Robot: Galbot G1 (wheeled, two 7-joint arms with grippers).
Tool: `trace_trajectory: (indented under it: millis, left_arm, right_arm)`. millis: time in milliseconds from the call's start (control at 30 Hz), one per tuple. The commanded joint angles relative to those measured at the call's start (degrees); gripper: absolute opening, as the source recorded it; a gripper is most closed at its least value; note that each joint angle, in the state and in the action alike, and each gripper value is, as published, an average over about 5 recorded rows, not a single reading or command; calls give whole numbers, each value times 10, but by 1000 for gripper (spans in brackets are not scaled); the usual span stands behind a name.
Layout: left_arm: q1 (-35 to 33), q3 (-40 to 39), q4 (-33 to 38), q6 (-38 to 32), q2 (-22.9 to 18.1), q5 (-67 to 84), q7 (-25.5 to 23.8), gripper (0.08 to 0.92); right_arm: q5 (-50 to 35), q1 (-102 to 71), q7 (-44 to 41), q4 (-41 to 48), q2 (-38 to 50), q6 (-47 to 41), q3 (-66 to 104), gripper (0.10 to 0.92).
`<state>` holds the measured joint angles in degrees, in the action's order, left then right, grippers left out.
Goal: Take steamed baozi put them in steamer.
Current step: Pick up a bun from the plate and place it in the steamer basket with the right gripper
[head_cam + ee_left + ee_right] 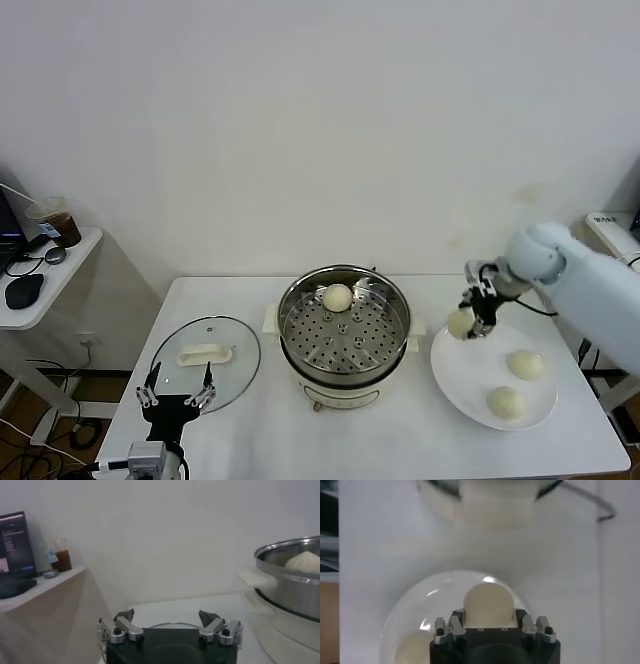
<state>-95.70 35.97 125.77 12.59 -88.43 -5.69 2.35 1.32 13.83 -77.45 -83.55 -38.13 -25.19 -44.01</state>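
Your right gripper (466, 318) is pinching one steamed baozi (460, 323), held over the back-left rim of the white plate (455, 385), between the plate and the steamer (344, 325). In the right wrist view the bun (487, 603) sits snug between the fingers (444, 630), though its lower half is hidden behind the gripper body, so you can't see whether it clears the plate. A second bun there is cut off at the frame edge.

Two more baozi lie on the plate, one toward the back right (526, 364) and one nearer the front (505, 402), close to each other. One baozi (338, 297) already rests on the perforated tray at the back of the steamer; from the left wrist view only its top (303, 561) peeks over the steel rim.

Your left gripper (177, 393) sits above the front left of the table (400, 440), fingers spread wide, holding nothing, just by the near edge of the glass lid (205, 365). The lid lies flat, white handle up. The arm behind that gripper is mostly cut off by the frame.

On the side shelf (45, 285) you have a drink cup (57, 220) and a dark mouse (24, 290); anything further left is cropped out.
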Motion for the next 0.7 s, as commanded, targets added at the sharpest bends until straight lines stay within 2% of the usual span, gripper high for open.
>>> trace_trajectory:
  millis: [33, 333, 700]
  left_arm:
    - [0, 0, 3, 0, 1, -3, 0, 823]
    - [10, 2, 2, 2, -1, -1, 2, 823]
    - [3, 1, 9, 4, 0, 6, 3, 823]
  right_arm:
    - [-137, 222, -4, -20, -86, -55, -170, 594]
    - [-171, 210, 20, -4, -223, -112, -188, 594]
    - [-119, 109, 54, 103, -351, -132, -181, 594]
